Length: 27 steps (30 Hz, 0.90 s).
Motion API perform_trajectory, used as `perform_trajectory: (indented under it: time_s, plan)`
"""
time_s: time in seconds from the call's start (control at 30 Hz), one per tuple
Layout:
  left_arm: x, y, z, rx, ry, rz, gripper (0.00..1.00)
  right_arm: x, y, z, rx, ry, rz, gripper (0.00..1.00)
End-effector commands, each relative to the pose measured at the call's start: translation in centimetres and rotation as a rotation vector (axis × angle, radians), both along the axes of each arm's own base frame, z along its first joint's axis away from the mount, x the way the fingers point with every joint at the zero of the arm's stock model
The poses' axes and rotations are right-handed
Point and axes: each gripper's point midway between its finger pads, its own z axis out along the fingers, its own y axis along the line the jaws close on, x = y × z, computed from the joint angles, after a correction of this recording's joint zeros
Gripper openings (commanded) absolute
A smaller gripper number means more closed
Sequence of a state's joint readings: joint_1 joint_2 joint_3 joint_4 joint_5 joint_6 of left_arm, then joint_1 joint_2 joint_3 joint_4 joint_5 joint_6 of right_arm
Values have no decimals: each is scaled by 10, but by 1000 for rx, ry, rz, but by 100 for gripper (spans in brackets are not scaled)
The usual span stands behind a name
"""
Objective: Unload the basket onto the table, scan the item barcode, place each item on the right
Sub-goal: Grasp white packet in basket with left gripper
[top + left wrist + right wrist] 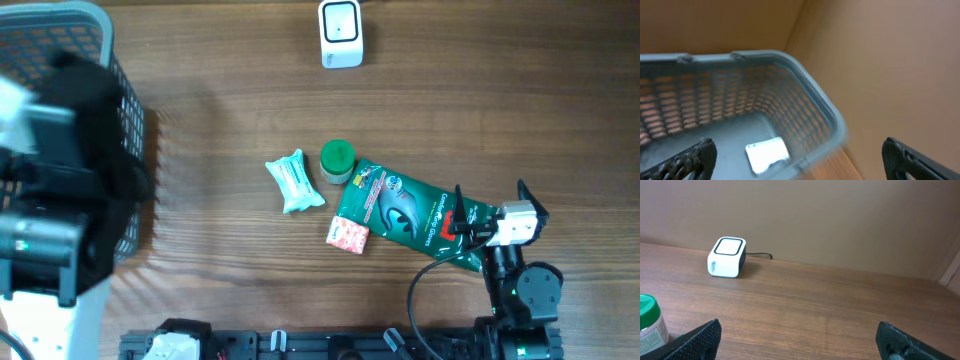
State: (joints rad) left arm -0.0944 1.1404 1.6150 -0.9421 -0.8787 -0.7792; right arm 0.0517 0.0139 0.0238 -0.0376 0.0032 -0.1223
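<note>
The white barcode scanner point(341, 34) stands at the table's far edge and shows small in the right wrist view point(726, 257). Several items lie mid-table: a teal-and-white packet point(295, 181), a green-lidded jar point(337, 160), a green glove pack point(405, 212) and a pink packet point(347, 236). My right gripper point(490, 195) is open over the glove pack's right end, nothing between its fingers point(695, 340). My left arm point(70, 120) is a blur over the grey basket point(100, 20). The left gripper point(800, 165) is open above a white item point(767, 154) lying on the basket floor.
The mesh basket's rim point(790, 60) fills the left wrist view, with mostly brown wall beyond its corner. A black cable point(760, 255) runs from the scanner. Brown wall panels back the table.
</note>
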Motion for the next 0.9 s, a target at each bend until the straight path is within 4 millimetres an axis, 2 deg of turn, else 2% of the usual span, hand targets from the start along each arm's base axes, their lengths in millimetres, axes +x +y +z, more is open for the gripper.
perform_trajectory:
  time_s: [0.0,0.03,0.1,0.13,0.17,0.2,0.27,0.37,0.43,0.5,0.6,0.67,0.77,0.87]
  plan:
    - [15,41,-14,-174,-44,-50,100,0,2,2,-6,-9,9,100]
    - [16,71,-17,-211,-72,-11,100,0,2,2,-6,-9,9,100]
    - [8,111,-26,-227,-73,91,100,0,2,2,-6,-9,9,100]
    - [-2,132,-40,-245,-38,162,100,0,2,2,-6,-9,9,100]
    - [-9,142,-59,-287,19,198,100,0,2,2,-6,-9,9,100]
    - [-7,146,-70,-330,31,206,100,0,2,2,-6,-9,9,100]
    - [19,151,-77,-308,68,100,100,0,2,2,-7,-9,9,100]
    - [83,137,-67,-41,190,-335,100,0,2,2,-6,-9,9,100]
    - [99,141,-81,70,297,-440,100,0,2,2,-6,-9,9,100]
    - [109,149,-111,106,419,-496,100,0,2,2,-6,-9,9,100]
    - [109,148,-164,44,582,-574,100,0,2,2,-7,-9,9,100]
    - [104,139,-215,-11,753,-688,100,0,2,2,-6,-9,9,100]
    - [113,130,-259,-70,834,-783,100,0,2,2,-6,-9,9,100]
    - [124,114,-289,-36,918,-913,100,0,2,2,-6,-9,9,100]
